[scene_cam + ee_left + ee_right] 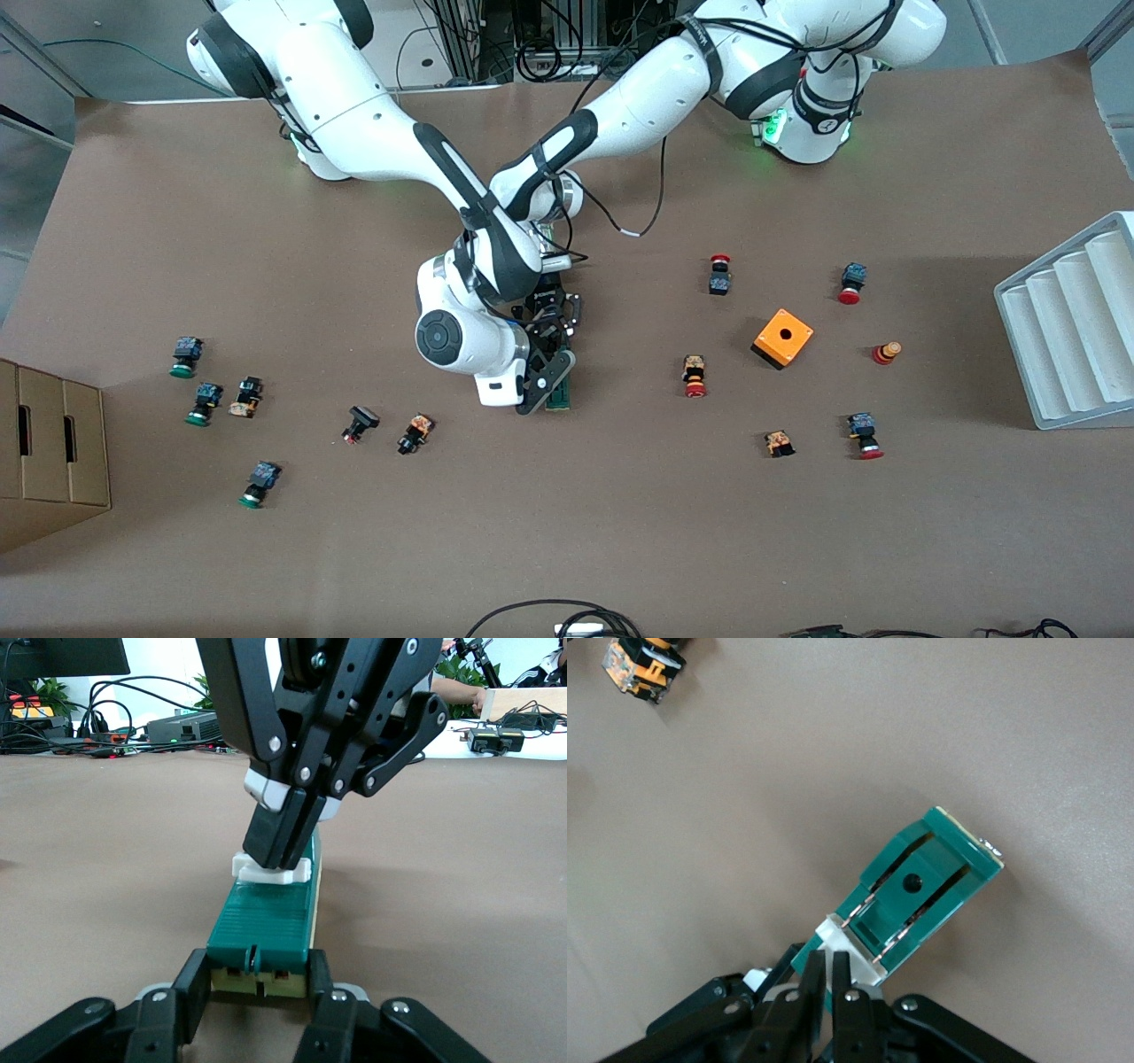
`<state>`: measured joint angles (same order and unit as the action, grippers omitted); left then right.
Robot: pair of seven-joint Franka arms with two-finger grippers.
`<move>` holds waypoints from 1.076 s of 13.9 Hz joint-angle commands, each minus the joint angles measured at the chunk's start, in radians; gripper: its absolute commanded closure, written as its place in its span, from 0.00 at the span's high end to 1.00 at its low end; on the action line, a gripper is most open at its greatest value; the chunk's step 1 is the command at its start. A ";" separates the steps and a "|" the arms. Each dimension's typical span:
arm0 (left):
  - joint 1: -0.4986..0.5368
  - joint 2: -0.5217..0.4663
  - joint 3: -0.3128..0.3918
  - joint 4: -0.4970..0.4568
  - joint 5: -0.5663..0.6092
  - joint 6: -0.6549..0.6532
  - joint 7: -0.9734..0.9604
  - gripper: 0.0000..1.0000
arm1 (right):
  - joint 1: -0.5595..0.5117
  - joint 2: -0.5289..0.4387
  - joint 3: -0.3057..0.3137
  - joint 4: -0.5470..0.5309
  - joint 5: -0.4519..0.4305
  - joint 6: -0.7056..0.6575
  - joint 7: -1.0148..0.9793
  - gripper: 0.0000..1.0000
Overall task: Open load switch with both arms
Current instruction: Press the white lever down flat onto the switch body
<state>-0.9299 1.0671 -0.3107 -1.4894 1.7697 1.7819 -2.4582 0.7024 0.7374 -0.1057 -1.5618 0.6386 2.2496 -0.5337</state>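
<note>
Arms cross over the middle of the brown worktop [620,532], and from the front view the load switch [559,390] shows only as a thin green sliver under the black linkages.

The left wrist view gives what that view hides: the load switch [264,926] lies flat on the worktop, the left tool [259,979] part open around its near end, one finger [197,985] on each side. The right tool [285,837] comes down from above, its fingers pinching the small white piece [270,870] on top of the green body.

The right wrist view looks straight down on the load switch [921,895]: a recess with two metal strips and a dark hole, the white piece [846,948] caught at the tip of the right tool [827,970], whose fingers are pressed almost together.

In the front view the left tool [554,310] and right tool [551,377] sit close to one another over the switch.

A grey ribbed tray [1072,332] at the left arm's end and a cardboard box [49,443] at the right arm's end; I cannot tell what either holds.

Scattered on the worktop are an orange cube [783,338] with a hole, red-capped push buttons [719,275] near it, and green-capped push buttons [205,403] toward the box. Cables [549,53] lie past the arm bases.
</note>
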 commanded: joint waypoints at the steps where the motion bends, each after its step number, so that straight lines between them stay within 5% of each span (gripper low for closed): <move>1: 0.003 -0.010 -0.008 -0.006 -0.007 0.016 0.019 0.50 | 0.009 0.019 0.003 -0.009 -0.020 0.044 -0.003 0.10; 9: 0.003 -0.010 -0.008 -0.006 -0.006 0.017 0.021 0.50 | -0.014 -0.051 0.006 0.003 -0.010 -0.008 0.024 0.15; 13: 0.003 -0.010 -0.008 -0.006 -0.006 0.017 0.021 0.49 | -0.089 -0.183 0.001 -0.001 -0.014 -0.119 0.073 0.65; 14: 0.003 -0.010 -0.008 -0.006 -0.006 0.017 0.021 0.50 | -0.116 -0.211 -0.005 -0.004 -0.020 -0.148 0.064 1.00; 15: 0.003 -0.010 -0.008 -0.006 -0.006 0.017 0.021 0.53 | -0.156 -0.240 -0.011 -0.007 -0.026 -0.192 0.049 1.00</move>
<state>-0.9299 1.0669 -0.3107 -1.4893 1.7697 1.7821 -2.4550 0.6110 0.5721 -0.1167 -1.5379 0.6370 2.1300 -0.4763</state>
